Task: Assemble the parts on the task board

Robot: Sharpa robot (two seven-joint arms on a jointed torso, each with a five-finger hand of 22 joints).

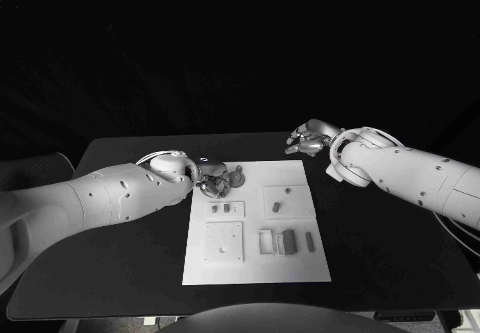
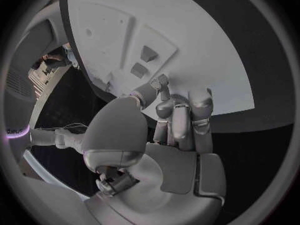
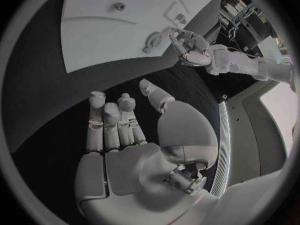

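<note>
task board (image 1: 256,270): matt white, smooth, plastic-like plate. parts (image 1: 288,241): dull grey, matt. tabletop (image 1: 120,263): black, matt, no glare. left robot hand (image 1: 213,182) and right robot hand (image 1: 308,139): silvery metallic finish with soft sheen. arms (image 1: 110,198): glossy white plastic shells.

task board (image 1: 256,272): white rectangular plate, flat | parts (image 1: 289,241): small grey pieces, some upright in board's recessed frames near its centre, others flat toward far end
</note>
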